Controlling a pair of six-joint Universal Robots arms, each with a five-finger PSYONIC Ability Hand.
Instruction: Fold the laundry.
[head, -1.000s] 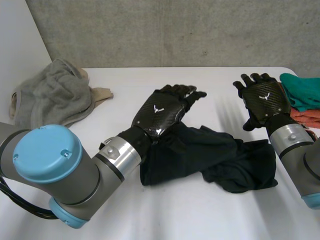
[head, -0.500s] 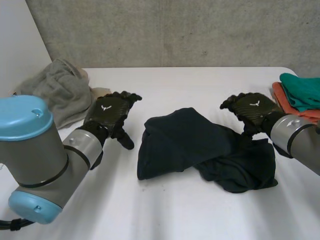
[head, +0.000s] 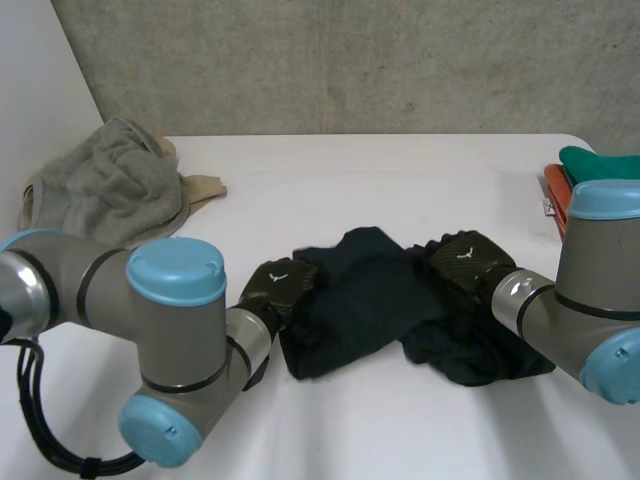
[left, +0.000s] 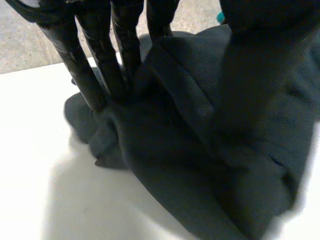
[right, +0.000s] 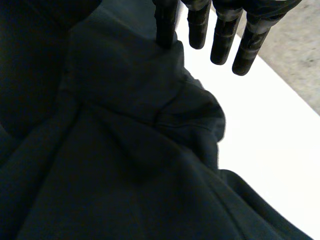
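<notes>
The left hand (head: 276, 288) lies on the left end of the dark garment (head: 365, 295), its fingers (left: 95, 75) straight, with the tips pressed into a raised fold. The right hand (head: 466, 262) rests flat on the garment's right part, its fingers (right: 222, 40) straight and spread, reaching past the cloth's edge. A small white mark shows on the back of each hand, too small to read. The garment lies crumpled mid-tabletop (head: 400, 180), its long axis running from one hand to the other. Grey laundry (head: 105, 190) is heaped at the far left, and teal (head: 598, 163) and orange (head: 553, 195) cloths lie at the far right.
</notes>
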